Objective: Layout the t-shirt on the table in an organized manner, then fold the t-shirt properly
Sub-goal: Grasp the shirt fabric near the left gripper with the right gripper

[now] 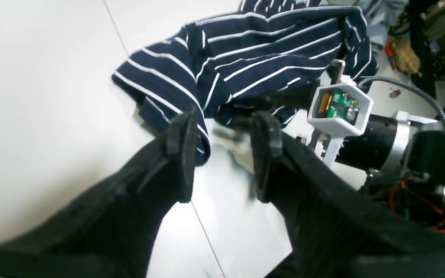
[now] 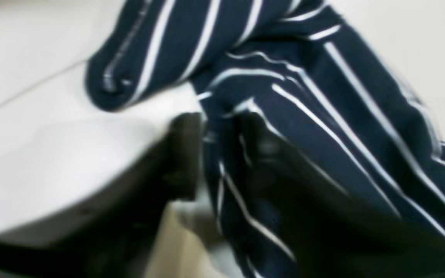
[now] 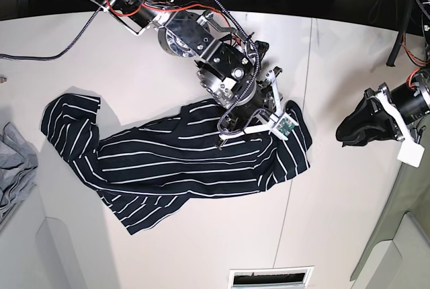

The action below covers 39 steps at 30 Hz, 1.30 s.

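Observation:
The dark navy t-shirt (image 3: 181,161) with thin white stripes lies crumpled and spread across the middle of the white table (image 3: 134,67), one sleeve out to the left. My right gripper (image 2: 222,154) is in the air above the shirt's upper right edge. Its fingers stand apart with nothing held between them, and that view is blurred. In the base view its wrist (image 3: 252,111) hides the fingertips. My left gripper (image 1: 224,154) hovers open over bare table just short of the shirt's hem (image 1: 160,85), with nothing in it. In the base view it sits far right (image 3: 349,131).
The right arm's white wrist camera housing (image 1: 340,112) and cables sit close in front of my left gripper. A plain grey cloth (image 3: 13,161) lies at the table's left edge. A dark seam (image 1: 203,227) crosses the tabletop. Clutter (image 1: 404,54) stands beyond the far edge.

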Available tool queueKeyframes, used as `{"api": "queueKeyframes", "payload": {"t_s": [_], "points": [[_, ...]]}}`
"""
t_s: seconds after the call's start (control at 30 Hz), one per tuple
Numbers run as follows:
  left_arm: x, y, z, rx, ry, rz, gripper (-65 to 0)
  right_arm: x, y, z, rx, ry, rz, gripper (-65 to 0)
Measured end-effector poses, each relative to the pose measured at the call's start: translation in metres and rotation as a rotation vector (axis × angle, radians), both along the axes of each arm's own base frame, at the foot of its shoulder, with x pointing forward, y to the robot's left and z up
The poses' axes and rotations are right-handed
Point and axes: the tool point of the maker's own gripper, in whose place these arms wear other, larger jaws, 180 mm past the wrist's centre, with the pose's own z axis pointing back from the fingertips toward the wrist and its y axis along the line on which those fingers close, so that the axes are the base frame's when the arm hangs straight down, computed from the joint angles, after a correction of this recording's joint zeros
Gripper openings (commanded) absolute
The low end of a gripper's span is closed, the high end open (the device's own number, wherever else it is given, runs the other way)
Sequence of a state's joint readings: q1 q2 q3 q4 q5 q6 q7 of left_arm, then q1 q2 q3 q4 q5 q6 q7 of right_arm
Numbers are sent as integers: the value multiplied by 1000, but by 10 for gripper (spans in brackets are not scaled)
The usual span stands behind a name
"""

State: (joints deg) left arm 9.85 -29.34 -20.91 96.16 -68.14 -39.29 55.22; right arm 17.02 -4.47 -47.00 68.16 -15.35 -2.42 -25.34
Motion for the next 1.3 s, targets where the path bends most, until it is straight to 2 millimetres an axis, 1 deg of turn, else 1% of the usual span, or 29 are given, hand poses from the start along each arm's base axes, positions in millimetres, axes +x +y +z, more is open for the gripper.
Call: {"api": "queueKeyframes", "payload": {"t_s": [0.03, 0.07, 0.17, 0.23, 0.33, 0.43, 0.5, 0.67, 0.7, 0.8, 0.83, 0.87, 0.97, 1.0, 1.17, 1.3], "points": [[-1, 0, -1, -1, 3, 0, -392, -3, 2, -5, 5, 20, 17, -325], [-2, 0, -2, -1, 7, 1, -392, -6, 2, -11, 0, 32, 29, -314], [-7, 0, -6, -4, 20, 1, -392, -12, -4, -32, -25, 65, 32, -314], [-9, -1, -8, -4, 29, 1, -392, -11, -6, -39, -26, 44, 44, -314], [-9, -1, -8, -6, 27, 2, -392, 0, -15, -44, -57, 5, -4, -313], [-9, -1, -8, -5, 27, 2, -392, 16, -37, -45, -92, -62, -107, -313], [-9, -1, -8, -5, 28, 2, -392, 25, -51, -47, -81, -48, -162, -313], [-9, -1, -8, -5, 28, 1, -392, 56, -93, -46, -32, 17, -346, -314], [-9, -1, -8, -5, 28, 2, -392, 59, -99, -47, -19, 40, -371, -314], [-9, -1, -8, -5, 27, 2, -392, 67, -104, -45, 16, 78, -378, -319], [-9, -1, -8, -5, 27, 2, -392, 67, -102, -45, 17, 84, -364, -350], [-9, -1, -8, -5, 27, 2, -392, 67, -101, -45, 15, 90, -359, -405], [-9, -1, -8, -5, 27, 2, -392, 65, -100, -46, 2, 92, -351, -615], [-9, -1, -8, -4, 28, 2, -392, 64, -100, -47, -7, 88, -346, -650], [-9, -1, -8, -5, 27, 2, -392, 66, -101, -44, -66, 25, -302, -650], [-9, 0, -8, -4, 27, 2, -392, 70, -96, -29, -30, 10, -306, -650]]}}
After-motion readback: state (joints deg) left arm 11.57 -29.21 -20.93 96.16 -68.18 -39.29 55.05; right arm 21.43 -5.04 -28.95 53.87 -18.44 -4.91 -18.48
